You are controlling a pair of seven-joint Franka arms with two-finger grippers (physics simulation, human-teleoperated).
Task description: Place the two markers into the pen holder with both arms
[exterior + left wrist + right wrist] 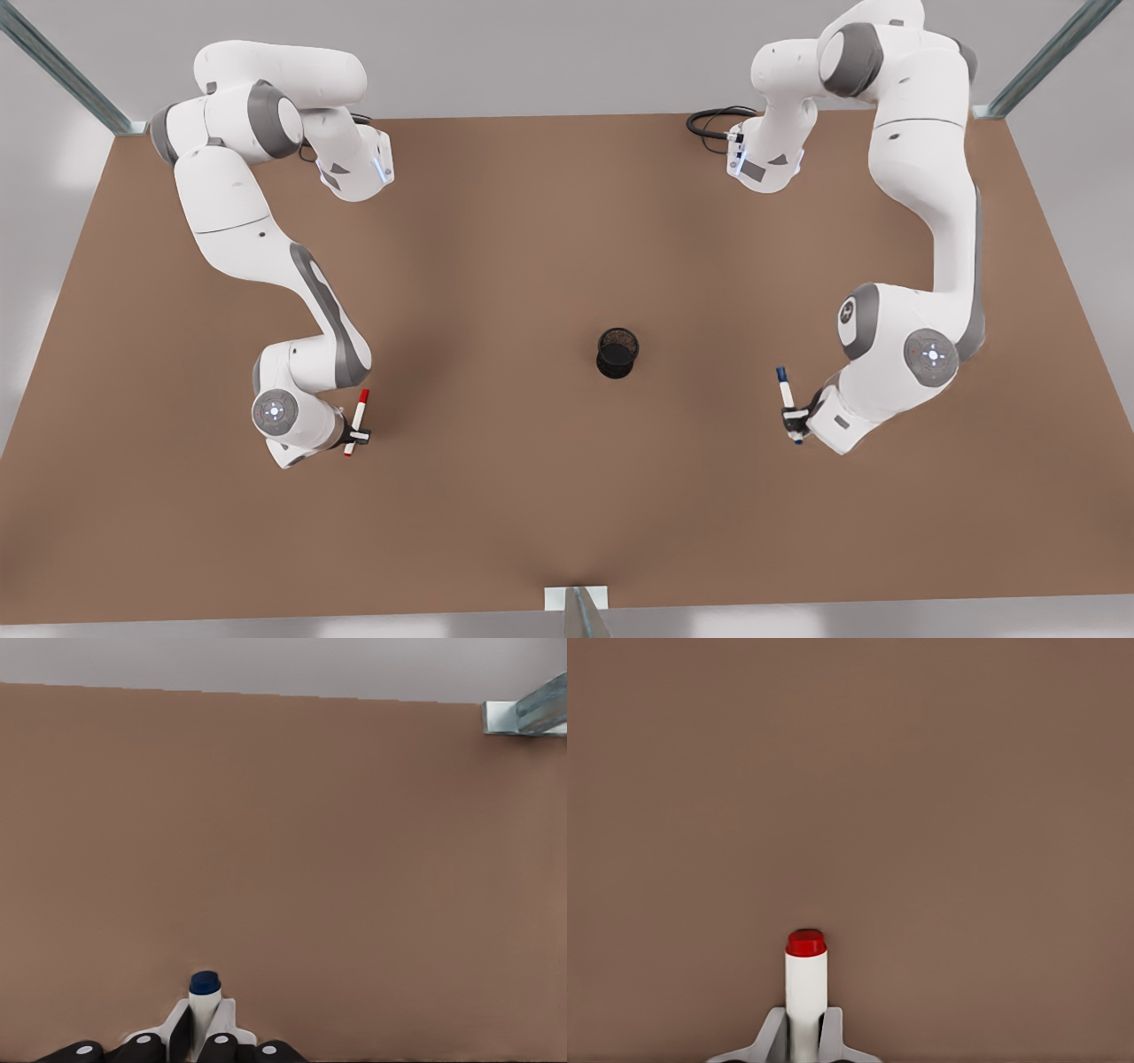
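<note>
In the front view, the pen holder [617, 352] stands mid-table [496, 496], well apart from both arms. The right gripper [357, 434] pinches the red marker [358, 422] mid-barrel; the left gripper [794, 418] pinches the blue marker [788, 400], likely for carrying.

In the left wrist view, the fingers [221, 1028] clamp the blue marker [205, 999].

In the right wrist view, the fingers [772, 1036] clamp the red marker [806, 988], its tip free for insertion.

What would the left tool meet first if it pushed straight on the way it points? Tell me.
Probably only the bare brown table. The left tool, shut on the white blue-capped marker, faces open tabletop in its wrist view; a grey metal frame post stands well off that line. Depth is unclear.
</note>
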